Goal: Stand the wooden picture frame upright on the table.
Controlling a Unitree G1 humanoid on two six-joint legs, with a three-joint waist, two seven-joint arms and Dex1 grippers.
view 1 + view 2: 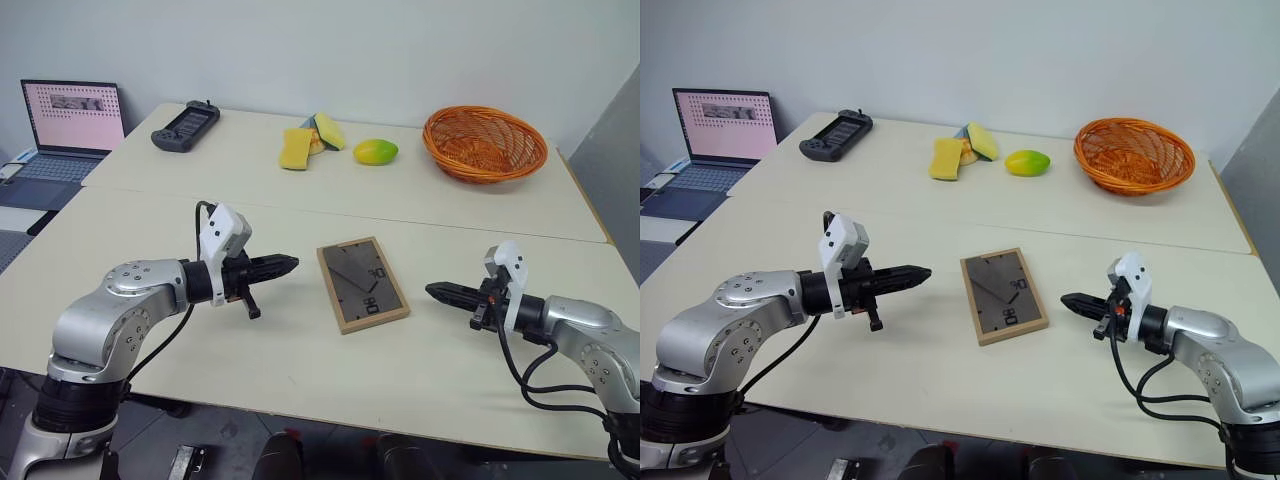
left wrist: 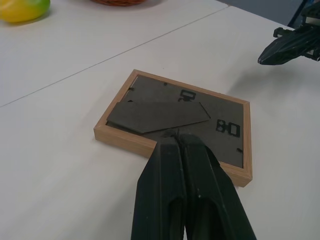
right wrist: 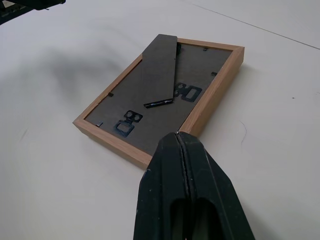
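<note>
Left eye view: small light-wood picture frame (image 1: pixel 362 284) lay flat, dark back up, stand folded, on pale beige table (image 1: pixel 300 370) | left claw (image 1: pixel 288 265) and right claw (image 1: pixel 433 291) pinched closed, empty, flanking it | uprighting not begun.

The wooden picture frame (image 1: pixel 362 285) lies flat on the table (image 1: pixel 300 360), between both grippers.
</note>
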